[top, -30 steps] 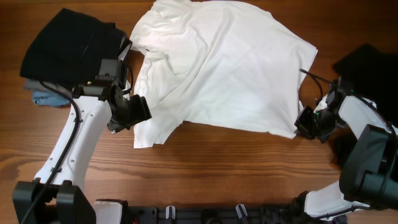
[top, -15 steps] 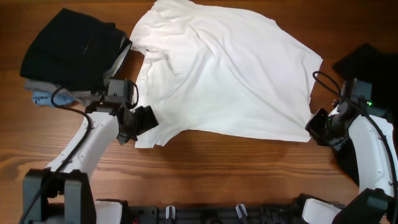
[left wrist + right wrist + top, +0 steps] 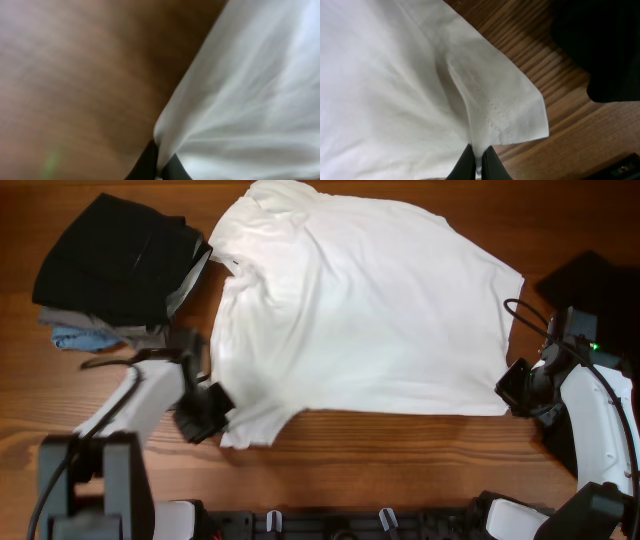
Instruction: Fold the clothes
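The soft, light white T-shirt (image 3: 360,310) lay spread flat across the middle of the table (image 3: 380,470), and the left gripper (image 3: 220,415) and right gripper (image 3: 507,388) each squeezed tight on a front hem corner, good spots for holding floppy cloth.

Left arm (image 3: 135,395) and right arm (image 3: 597,405) angle inward, left fingers (image 3: 146,165) and right fingers (image 3: 466,161) clamped on T-shirt (image 3: 370,310) edges.

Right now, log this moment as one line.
left gripper: shut on white T-shirt edge | right gripper: shut on T-shirt corner | T-shirt: spread on table, unfolded
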